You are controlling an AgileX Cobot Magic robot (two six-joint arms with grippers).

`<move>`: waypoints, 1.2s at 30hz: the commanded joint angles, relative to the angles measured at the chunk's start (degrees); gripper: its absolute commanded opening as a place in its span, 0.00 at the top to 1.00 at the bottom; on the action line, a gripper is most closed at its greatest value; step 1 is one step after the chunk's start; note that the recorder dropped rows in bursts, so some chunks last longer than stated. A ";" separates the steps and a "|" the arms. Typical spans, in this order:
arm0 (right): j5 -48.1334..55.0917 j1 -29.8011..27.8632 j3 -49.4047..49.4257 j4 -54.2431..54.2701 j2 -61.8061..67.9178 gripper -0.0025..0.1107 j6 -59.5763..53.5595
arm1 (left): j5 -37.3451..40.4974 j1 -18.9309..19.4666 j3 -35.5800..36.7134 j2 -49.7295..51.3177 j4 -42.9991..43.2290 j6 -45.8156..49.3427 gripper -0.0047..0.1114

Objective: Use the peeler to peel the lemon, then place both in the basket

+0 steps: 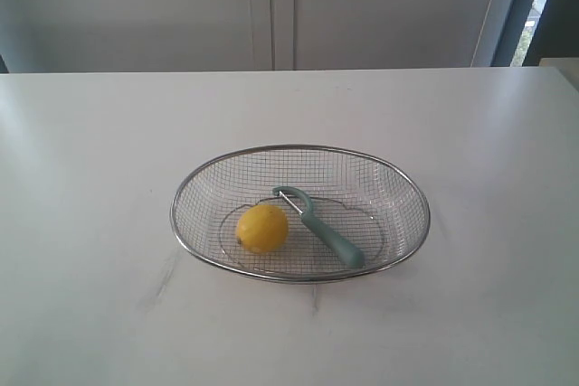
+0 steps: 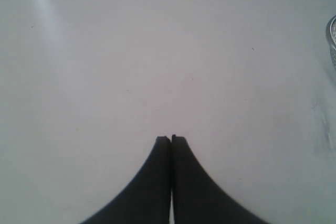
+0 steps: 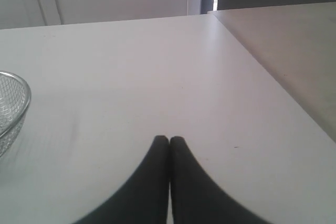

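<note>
Small bright yellow oval lemon (image 1: pixel 262 228) sits inside the large shallow oval silver wire-mesh basket (image 1: pixel 298 148), on the left half of its floor. Slim peeler with pale teal-green handle and curved metal head (image 1: pixel 324 230) lies just beside it in the same basket, head by the lemon, handle angled to the near right rim. Basket stands on the plain white bench (image 1: pixel 90 178). Left fingers (image 2: pixel 163 150): tips pressed together, gripping nothing, over bare bench, well apart from the lemon; only a sliver of basket rim shows. Right fingers (image 3: pixel 160 150): same, tips together, empty, basket edge off to one side.
</note>
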 commanded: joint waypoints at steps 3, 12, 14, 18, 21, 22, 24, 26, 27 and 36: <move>-0.33 3.00 0.41 0.01 -0.39 0.98 -0.30 | 0.15 0.23 0.24 -0.23 -0.38 -0.22 0.96; -0.33 6.69 0.41 0.01 -0.39 0.98 -0.30 | 0.15 0.23 0.24 -0.23 -0.38 -0.22 0.96; 0.00 6.80 0.41 0.01 -0.39 0.98 -0.30 | 0.15 0.23 0.24 -0.23 -0.38 -0.22 0.96; 0.17 6.80 0.41 0.01 -0.39 0.98 -0.30 | 0.15 0.23 0.24 -0.23 -0.38 -0.22 0.96; 0.17 6.80 0.41 0.01 -0.39 0.98 -0.30 | 0.15 0.23 0.24 -0.23 -0.38 -0.22 0.96; 0.17 6.80 0.41 0.01 -0.39 0.98 -0.30 | 0.15 0.23 0.24 -0.23 -0.38 -0.22 0.96; 0.17 6.80 0.41 0.01 -0.39 0.98 -0.30 | 0.15 0.23 0.24 -0.23 -0.38 -0.22 0.96; 0.17 6.80 0.41 0.01 -0.39 0.98 -0.30 | 0.12 0.10 0.24 -0.23 -0.38 -0.22 0.96; 0.17 6.80 0.41 0.01 -0.39 0.98 -0.30 | 0.12 -0.23 0.24 -0.23 -0.38 -0.22 0.96; 0.17 6.80 0.41 0.01 -0.39 0.98 -0.30 | 0.12 -1.47 0.24 -0.23 -0.38 -0.22 0.96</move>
